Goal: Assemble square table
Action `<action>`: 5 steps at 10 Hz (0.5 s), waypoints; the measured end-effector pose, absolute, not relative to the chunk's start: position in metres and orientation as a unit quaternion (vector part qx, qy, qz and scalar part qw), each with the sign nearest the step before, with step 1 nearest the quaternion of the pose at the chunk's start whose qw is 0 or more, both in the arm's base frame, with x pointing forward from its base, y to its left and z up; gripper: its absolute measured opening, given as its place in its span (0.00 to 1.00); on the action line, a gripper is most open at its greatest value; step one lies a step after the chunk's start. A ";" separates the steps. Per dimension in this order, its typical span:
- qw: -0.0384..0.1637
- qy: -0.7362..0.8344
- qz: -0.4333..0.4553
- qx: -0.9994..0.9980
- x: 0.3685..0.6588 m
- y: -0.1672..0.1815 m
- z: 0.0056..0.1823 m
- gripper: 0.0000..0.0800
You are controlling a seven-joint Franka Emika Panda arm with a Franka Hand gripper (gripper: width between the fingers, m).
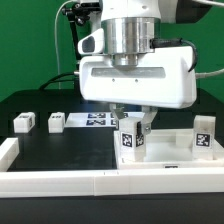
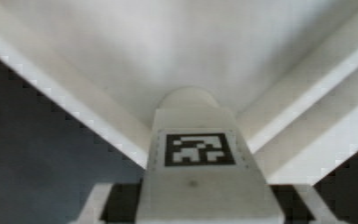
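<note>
My gripper (image 1: 131,127) is shut on a white tagged leg (image 1: 130,140) and holds it upright over the corner of the square tabletop slab (image 1: 168,152) towards the exterior view's left. In the wrist view the leg (image 2: 197,150) stands between my fingers (image 2: 115,205), tag facing the camera, with the slab's white corner (image 2: 176,50) beyond it. I cannot tell whether the leg touches the slab. Another leg (image 1: 203,133) stands upright at the slab's near corner on the exterior view's right. Two more legs (image 1: 23,122) (image 1: 55,122) lie on the black table at the exterior view's left.
The marker board (image 1: 95,119) lies flat behind the gripper. White border rails run along the table's front (image 1: 60,182) and at the exterior view's left (image 1: 8,150). Black table surface (image 1: 60,150) lies between the loose legs and the slab.
</note>
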State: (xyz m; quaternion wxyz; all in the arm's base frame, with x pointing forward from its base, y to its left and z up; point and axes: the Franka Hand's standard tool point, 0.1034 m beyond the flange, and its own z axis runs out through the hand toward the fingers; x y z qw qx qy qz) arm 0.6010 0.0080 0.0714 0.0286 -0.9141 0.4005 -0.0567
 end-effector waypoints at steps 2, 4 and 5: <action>0.030 0.467 -0.046 -0.883 0.602 0.008 0.071 0.36; 0.030 0.541 -0.033 -0.840 0.603 0.009 0.071 0.36; 0.029 0.577 -0.026 -0.815 0.603 0.009 0.071 0.36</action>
